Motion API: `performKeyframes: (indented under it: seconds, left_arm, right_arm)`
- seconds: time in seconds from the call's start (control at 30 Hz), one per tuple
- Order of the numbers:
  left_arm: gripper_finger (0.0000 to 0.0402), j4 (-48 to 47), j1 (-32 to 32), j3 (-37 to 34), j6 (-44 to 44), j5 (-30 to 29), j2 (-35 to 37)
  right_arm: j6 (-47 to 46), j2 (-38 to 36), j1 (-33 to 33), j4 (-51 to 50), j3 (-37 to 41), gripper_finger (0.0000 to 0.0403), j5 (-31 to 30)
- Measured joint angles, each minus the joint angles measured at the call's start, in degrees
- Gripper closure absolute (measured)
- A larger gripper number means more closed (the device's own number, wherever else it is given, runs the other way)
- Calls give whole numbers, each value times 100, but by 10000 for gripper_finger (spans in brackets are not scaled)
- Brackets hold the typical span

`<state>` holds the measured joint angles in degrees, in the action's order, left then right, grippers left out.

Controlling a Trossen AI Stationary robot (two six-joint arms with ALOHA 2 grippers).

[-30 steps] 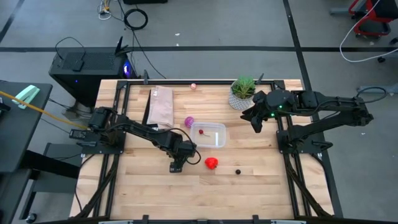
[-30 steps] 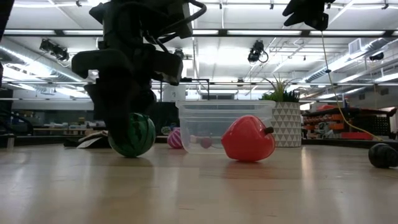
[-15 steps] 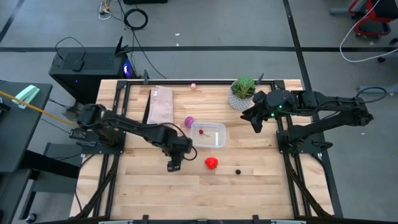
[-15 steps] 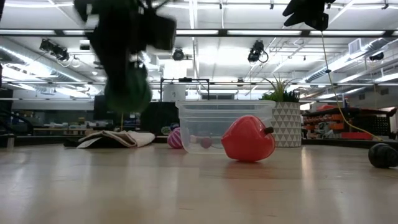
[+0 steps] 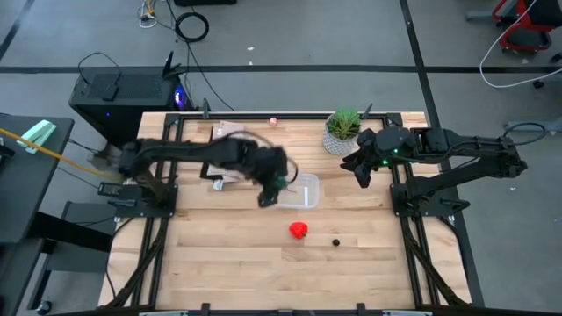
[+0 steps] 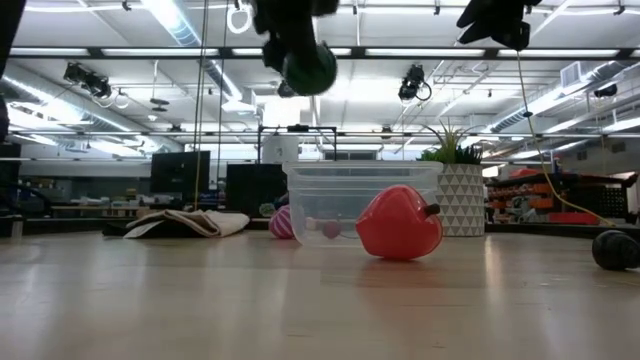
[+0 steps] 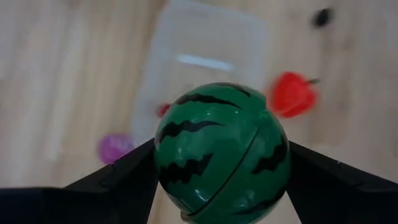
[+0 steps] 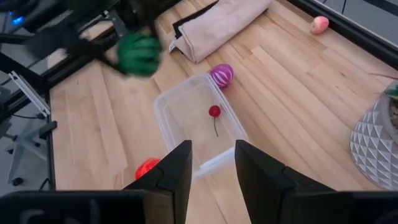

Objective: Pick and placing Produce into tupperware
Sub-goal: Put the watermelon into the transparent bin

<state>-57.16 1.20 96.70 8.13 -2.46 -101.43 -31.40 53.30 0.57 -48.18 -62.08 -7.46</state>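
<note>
watermelon ball held aloft at the tub's left end

the left arm stretches across the table from its left edge, its wrist raised and bent down. the left gripper is clamped on the green striped ball, 1 dark finger pressing each side. in the low view the ball hangs high above the table, well over the rim of the tupperware. from overhead, the gripper sits at the tub's left end, just beside its wall.

the ball is glossy dark green with jagged black stripes and a seam across it, like a small watermelon.

nearest the front of the table, a small dark piece lies alone on the wood. just to its left is the red lumpy piece, shiny, with a dark stem, resting on the table in front of the tub and apart from it.

the tub is clear, shallow and rounded at the corners. inside it lies a tiny red bit with a thin stem. the purple-pink ball rests on the table just outside the tub's far left corner.

behind that lies the folded pinkish cloth, flat on the wood. a small pink piece sits at the table's far edge.

the right gripper waits raised over the table's right side, near the potted plant, its 2 fingers narrowly parted and holding nothing.
</note>
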Motion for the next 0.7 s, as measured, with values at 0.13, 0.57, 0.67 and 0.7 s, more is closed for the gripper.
performKeyframes:
  seconds: [0.13, 0.57, 0.67, 0.7]
  left_arm:
    - [97, -79, 359, 232, -437, 1, -365]
    - [94, 180, 184, 272, -733, 242, -1252]
    - [93, 169, 111, 270, -733, 242, -1398]
    - [93, 163, 101, 270, -733, 236, -1420]
  right_arm:
    - [-9, 0, -1, -208, 0, 274, 8]
    - [-15, -55, 1, -388, 0, 274, 28]
    - [-15, -55, -1, -381, 0, 274, 28]
    - [-15, -55, 1, -378, 0, 274, 28]
